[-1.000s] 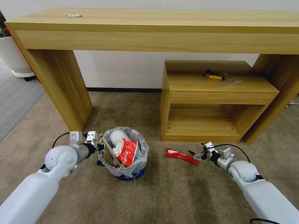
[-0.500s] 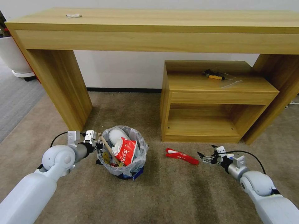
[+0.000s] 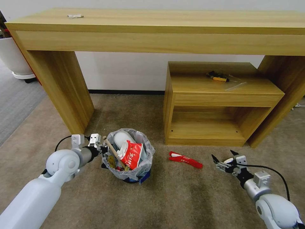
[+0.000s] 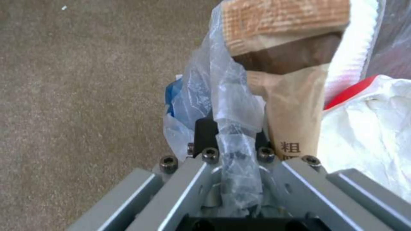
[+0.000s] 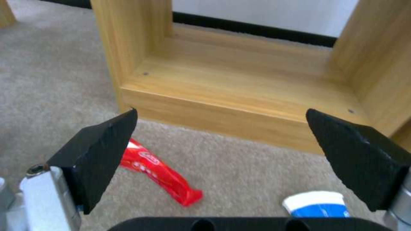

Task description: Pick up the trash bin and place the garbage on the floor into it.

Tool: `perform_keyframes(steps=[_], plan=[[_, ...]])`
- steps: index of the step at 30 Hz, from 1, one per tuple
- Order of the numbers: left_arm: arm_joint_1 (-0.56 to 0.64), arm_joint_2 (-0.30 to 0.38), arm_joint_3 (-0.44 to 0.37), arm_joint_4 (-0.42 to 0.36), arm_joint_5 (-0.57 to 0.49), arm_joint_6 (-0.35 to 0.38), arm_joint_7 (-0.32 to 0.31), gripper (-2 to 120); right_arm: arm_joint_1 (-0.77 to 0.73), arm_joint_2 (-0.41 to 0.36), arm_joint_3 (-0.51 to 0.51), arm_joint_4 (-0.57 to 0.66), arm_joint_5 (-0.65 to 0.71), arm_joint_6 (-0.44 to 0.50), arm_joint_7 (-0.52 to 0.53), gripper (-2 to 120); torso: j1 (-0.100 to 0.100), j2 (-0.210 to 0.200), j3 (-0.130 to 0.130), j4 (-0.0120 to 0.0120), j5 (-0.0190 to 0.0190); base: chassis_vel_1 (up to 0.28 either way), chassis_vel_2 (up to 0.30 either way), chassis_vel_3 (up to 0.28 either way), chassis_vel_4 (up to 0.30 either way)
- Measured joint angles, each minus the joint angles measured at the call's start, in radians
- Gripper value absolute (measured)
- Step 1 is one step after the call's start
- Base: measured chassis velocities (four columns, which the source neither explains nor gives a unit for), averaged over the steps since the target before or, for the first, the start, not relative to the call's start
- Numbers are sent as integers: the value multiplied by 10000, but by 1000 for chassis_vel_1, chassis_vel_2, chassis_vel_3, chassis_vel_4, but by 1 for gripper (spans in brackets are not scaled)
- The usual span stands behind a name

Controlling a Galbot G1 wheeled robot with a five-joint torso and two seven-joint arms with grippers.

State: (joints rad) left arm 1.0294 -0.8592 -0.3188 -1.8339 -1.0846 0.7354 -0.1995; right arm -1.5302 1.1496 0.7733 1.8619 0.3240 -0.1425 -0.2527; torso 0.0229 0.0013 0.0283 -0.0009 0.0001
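My left gripper is clamped on the rim of the trash bin, and in the left wrist view I see the crinkly clear liner pinched between its closed jaws. The bin stands on the floor, a beige short-pile carpet, and it is packed full: a white slipper, a folded brown paper wrapper leaning toward my gripper, and a red-and-white wrapper on top. Blue shows at the bin's base.

My right gripper hangs low over the carpet with its black fingers spread wide and nothing between them. A red wrapper lies flat on the floor between the bin and this gripper, apart from both. In the right wrist view I also see a blue-and-white paper cup lying on the carpet close under the gripper.

Beyond the wrapper stands a low wooden shelf unit with an open lower compartment; a small yellow-and-black tool lies on its top. A long wooden desk spans the whole scene above it, with a small pale object lying near its left end. Behind is a white wall with a dark skirting strip. To the far left, the beige carpet meets a grey ribbed carpet, where a big white plant pot stands.
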Motion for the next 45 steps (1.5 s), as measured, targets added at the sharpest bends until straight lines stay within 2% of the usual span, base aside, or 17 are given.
perform_keyframes(steps=[11, 24, 27, 29, 30, 33, 35, 37, 39, 42, 45], plan=[[-7, 97, 127, -84, 194, 0, 115, 0, 115, -97, 83, -138, 205, 63, -35, 100, 0, 0, 0, 1, 0, -5, 7, 5, -10], [24, 27, 195, -144, 300, 0, 137, 0, -31, -110, -314, -347, -269, 313, -165, 100, 2, 0, 2, -2, 1, -159, 168, 166, -154], [24, 42, 195, -161, 304, 0, 125, 0, -216, -504, -735, -496, -595, 440, -516, 100, 6, 0, 6, 3, 3, -135, 160, 103, -117], [23, 104, 184, -224, 286, 0, 102, 0, -255, -1097, -1369, -879, -1057, 616, -1153, 100, 5, 0, 4, 2, -4, -78, 85, 59, -76], [23, 104, 184, -224, 286, 0, 102, 0, -255, -1097, -1369, -879, -1057, 616, -1153, 100, 5, 0, 4, 2, -4, -78, 85, 29, -50], [105, 185, 55, -358, 252, 0, 38, 0, 601, -1752, -2810, -1973, -1538, 519, -1458, 100, 0, 0, 0, -1, 2, 0, 0, 0, 0], [146, 195, 17, -398, 244, 0, 25, 0, 882, -1818, -3119, -2231, -1557, 413, -1471, 100, 0, 0, 0, -3, 1, 0, 0, 0, 0], [214, 238, -19, -488, 224, 0, -12, 0, 1759, -1912, -3872, -3084, -1710, 253, -1558, 100, 0, 1, 0, 8, 4, 0, 0, 0, 0], [167, 251, 51, -488, 222, 0, -16, 0, 2148, -1915, -4085, -3475, -1864, 228, -1621, 100, 0, 0, 1, 10, 6, 0, 0, 0, 0], [94, 298, 200, -508, 191, 0, 31, 0, 3156, -1923, -4506, -4368, -1941, 40, -2013, 100, 0, 1, 2, -2, -2, 0, 0, 0, 0], [167, 376, 171, -566, 188, 0, 36, 0, 3707, -1961, -4768, -4747, -1744, -199, -2449, 100, 0, 0, 1, -2, 0, 0, 0, 0, 0]])
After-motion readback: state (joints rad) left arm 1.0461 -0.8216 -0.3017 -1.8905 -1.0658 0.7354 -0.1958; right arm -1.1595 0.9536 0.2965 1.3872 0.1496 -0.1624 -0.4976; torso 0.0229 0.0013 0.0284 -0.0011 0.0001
